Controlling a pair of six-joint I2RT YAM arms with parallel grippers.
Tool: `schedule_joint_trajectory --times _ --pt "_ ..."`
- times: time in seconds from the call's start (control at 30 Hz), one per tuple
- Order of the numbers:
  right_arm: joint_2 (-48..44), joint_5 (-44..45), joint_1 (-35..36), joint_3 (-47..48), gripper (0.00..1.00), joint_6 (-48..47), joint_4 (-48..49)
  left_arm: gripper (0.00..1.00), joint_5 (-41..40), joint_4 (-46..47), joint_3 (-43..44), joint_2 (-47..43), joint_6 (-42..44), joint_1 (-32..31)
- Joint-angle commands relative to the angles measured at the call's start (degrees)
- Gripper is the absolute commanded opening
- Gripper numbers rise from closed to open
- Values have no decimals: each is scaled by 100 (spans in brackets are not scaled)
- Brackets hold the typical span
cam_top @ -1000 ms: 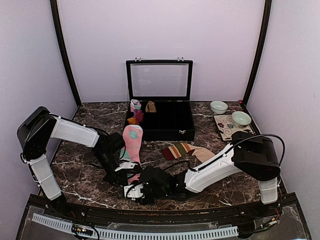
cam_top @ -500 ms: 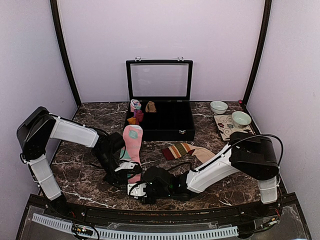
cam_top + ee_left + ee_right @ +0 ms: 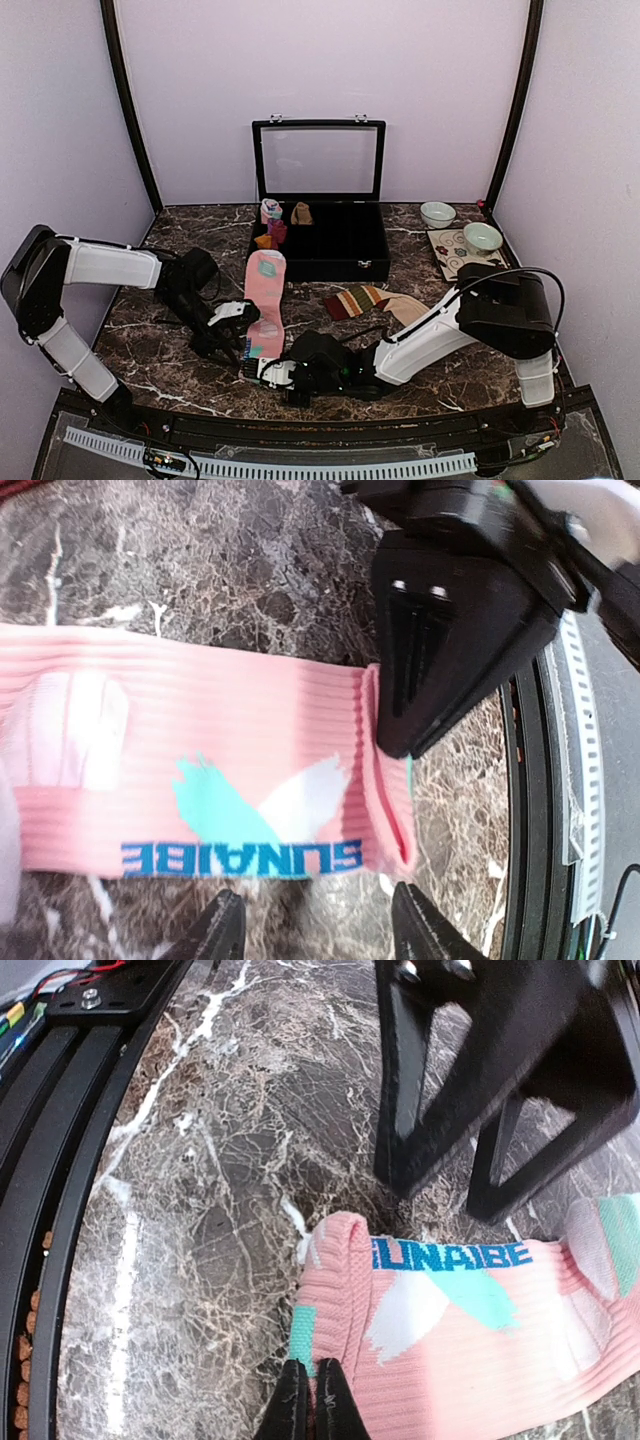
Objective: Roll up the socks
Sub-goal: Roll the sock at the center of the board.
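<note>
The pink sock (image 3: 265,290) lies lengthwise on the marble table, its near end folded over into a small lip (image 3: 345,1260). My right gripper (image 3: 259,363) is at that near end, shut on the edge of the folded lip (image 3: 308,1412). My left gripper (image 3: 237,334) sits just left of the sock, open, its fingers (image 3: 222,932) apart over bare marble short of the blue lettered band (image 3: 240,857). The striped sock (image 3: 358,299) lies flat to the right, untouched.
A black case (image 3: 330,262) with its lid raised stands at the back, holding small rolled bundles (image 3: 272,232) in its left end. Two bowls (image 3: 437,213) (image 3: 483,237) and a patterned mat (image 3: 452,262) are at the back right. The black front rail (image 3: 60,1110) runs close to the right gripper.
My left gripper has opened, let go of the pink sock and drawn back to the left. My right gripper has closed on the sock's folded near end.
</note>
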Motion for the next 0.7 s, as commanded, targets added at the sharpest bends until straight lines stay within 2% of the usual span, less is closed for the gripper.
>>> schedule_joint_trajectory --times 0.0,0.17,0.37,0.67 --pt "201 -685 -194 -48 0 842 -1011 51 -147 78 -290 -666 61 7" --pt "347 -1657 -564 134 0 1696 -1488 50 -141 -72 -490 -1237 337 14" --pt "686 -2654 -990 463 0 2815 -1968 49 -115 86 -942 -1525 527 -64" --pt "927 -3336 -1448 420 0 4109 -2030 47 -653 823 -925 -1279 171 -1115"
